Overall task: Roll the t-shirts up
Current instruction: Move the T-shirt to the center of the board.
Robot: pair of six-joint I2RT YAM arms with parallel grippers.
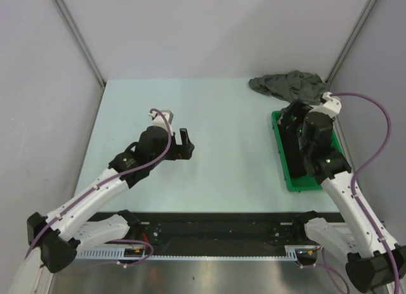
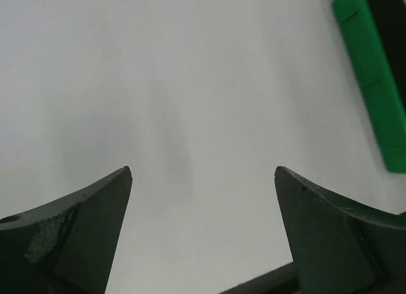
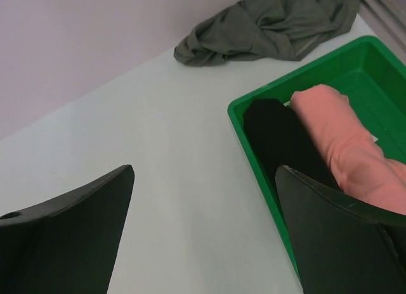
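A: Entry one, top view?
B: Fixed, high at the near edge, looking down over the whole table.
A: Wrist views?
B: Left: close and low over the table, green tray at the right edge. Right: close, facing the tray and the crumpled grey t-shirt. The tray is shared by all three.

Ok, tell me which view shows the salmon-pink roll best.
Right wrist: the salmon-pink roll lies plainly in the green tray. Top external: the right arm covers it. Left wrist shows only the tray's edge, part of the black roll and a sliver of the pink one.

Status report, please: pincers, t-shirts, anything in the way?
Open, empty: left pincer, right pincer. Crumpled grey t-shirt, far right corner, unrolled. In green tray: black roll, pink roll. Nothing in the way.
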